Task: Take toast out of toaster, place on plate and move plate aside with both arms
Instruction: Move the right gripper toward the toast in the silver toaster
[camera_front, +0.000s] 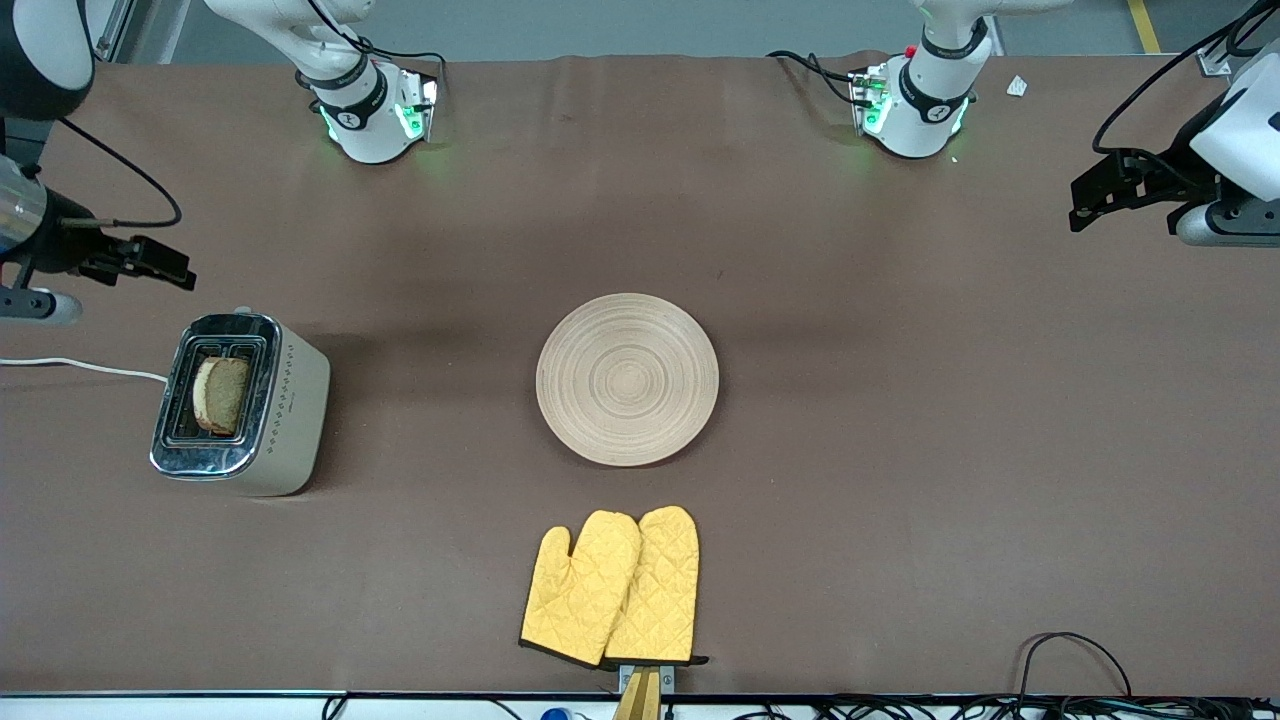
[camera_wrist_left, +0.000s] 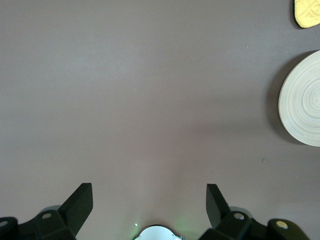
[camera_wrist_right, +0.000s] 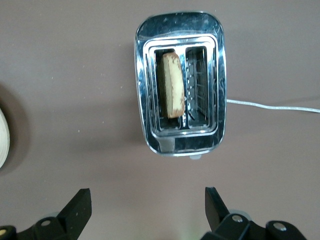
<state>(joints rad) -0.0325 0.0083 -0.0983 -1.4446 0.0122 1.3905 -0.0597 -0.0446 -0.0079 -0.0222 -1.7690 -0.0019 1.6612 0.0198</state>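
Standing upright in one slot of the toaster (camera_front: 240, 405) at the right arm's end of the table — the toast (camera_front: 222, 394). Lying bare at mid-table, the plate (camera_front: 627, 379), with yellow oven mitts (camera_front: 612, 588) nearer the front camera. Hovering near the toaster, the right gripper (camera_wrist_right: 145, 212), jaws wide, holding nothing. Waiting over bare cloth at the left arm's end — the left gripper (camera_wrist_left: 150, 210), jaws likewise wide and empty.
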